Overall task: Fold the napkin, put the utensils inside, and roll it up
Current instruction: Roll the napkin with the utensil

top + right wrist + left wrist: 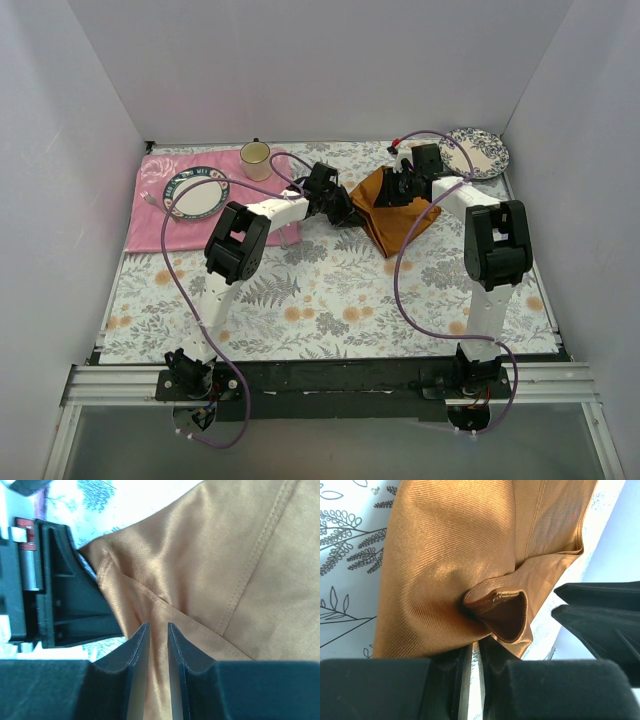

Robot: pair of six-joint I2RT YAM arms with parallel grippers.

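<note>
The rust-orange napkin (398, 218) lies bunched and partly lifted at the back middle of the table. My left gripper (350, 213) is at its left edge. In the left wrist view the napkin (445, 565) folds over the left gripper (476, 647), whose jaws are pinched on its hem. My right gripper (402, 190) is at the napkin's middle. In the right wrist view the napkin (220, 565) has a ridge of cloth caught in the narrow gap of my right gripper (158, 627). I cannot pick out the utensils for certain.
A pink placemat (160, 232) at the back left carries a patterned plate (195, 192), a cream cup (256, 155) and a small white piece (149, 197). Another patterned plate (478, 152) sits at the back right. White walls close in three sides.
</note>
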